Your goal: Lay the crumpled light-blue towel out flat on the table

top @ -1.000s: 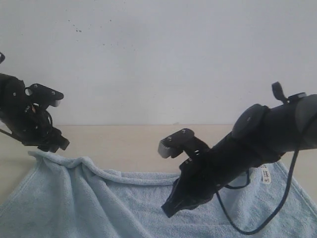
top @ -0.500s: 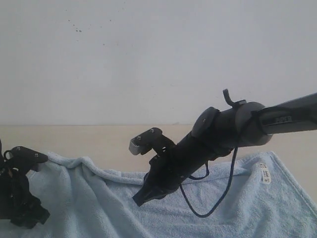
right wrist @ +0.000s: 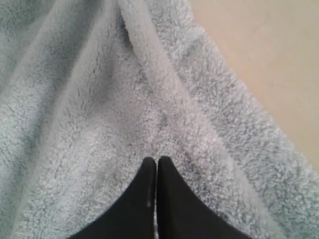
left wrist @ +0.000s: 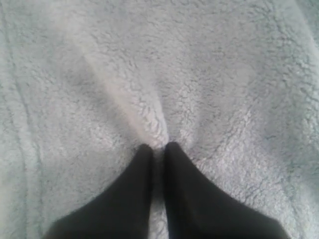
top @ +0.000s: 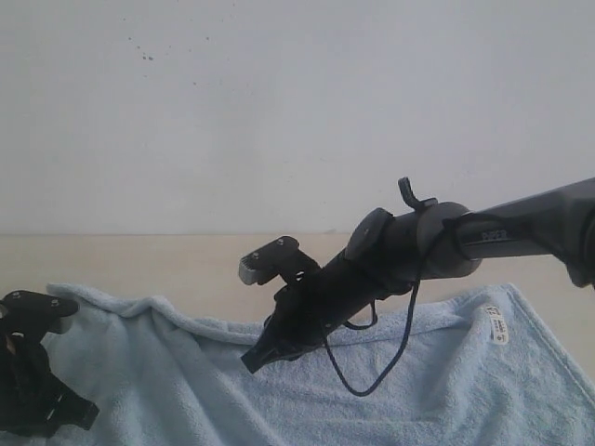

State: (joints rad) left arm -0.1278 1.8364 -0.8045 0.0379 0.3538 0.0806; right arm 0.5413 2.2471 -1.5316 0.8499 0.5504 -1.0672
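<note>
Left wrist view: the left gripper (left wrist: 158, 147) pinches a ridge of the towel (left wrist: 224, 74), jaws nearly together. The right gripper (right wrist: 157, 160), closed and empty, rests on folds near the towel's 12 o'clock hem. The towel covers the 6 o'clock half of the table (top: 186, 260). Risk: the shallow pinch slips under pull, leaving wrinkles.

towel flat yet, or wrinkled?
Wrinkled, not flat: the towel has a raised fold along its far-left edge in the exterior view, and ridges converge near the top of the right wrist view.
</note>
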